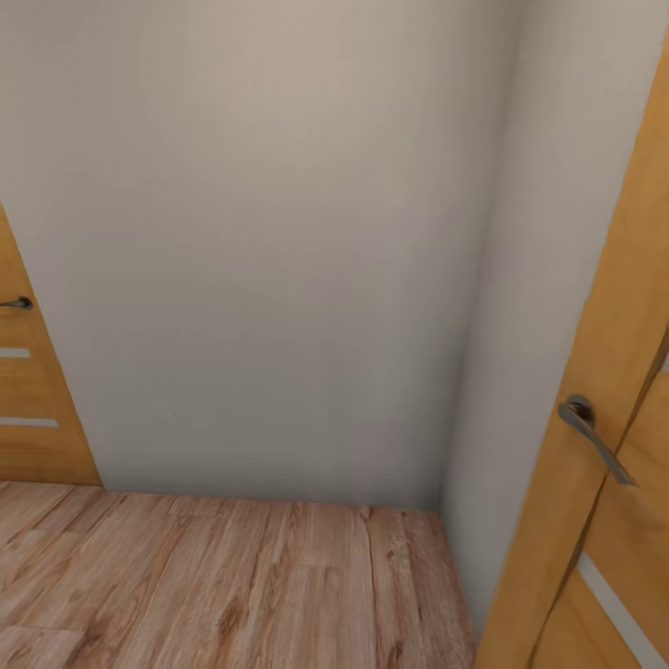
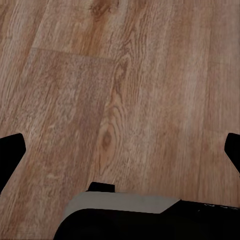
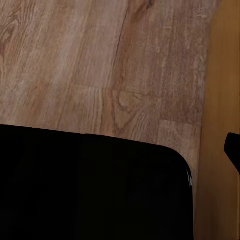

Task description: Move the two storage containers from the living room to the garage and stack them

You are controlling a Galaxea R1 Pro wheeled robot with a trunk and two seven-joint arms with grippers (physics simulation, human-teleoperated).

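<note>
The storage containers and the garage are out of view. My left gripper (image 2: 120, 150) hangs open over light wood plank floor (image 2: 125, 75). Its two dark fingertips (image 2: 11, 152) stand far apart with nothing between them. My right gripper (image 3: 120, 150) is also over the planks. One dark fingertip (image 3: 233, 150) shows at the far side, set wide as on the open left one. Its other finger is lost against a dark part of the robot (image 3: 90, 185).
A plain grey-white wall corner (image 1: 279, 232) stands close ahead. An orange wooden door (image 1: 28, 400) with a handle (image 1: 17, 303) is at the left. Another orange door (image 1: 595, 353) with a lever handle (image 1: 595, 437) is near on the right. Wood floor (image 1: 232, 585) lies below.
</note>
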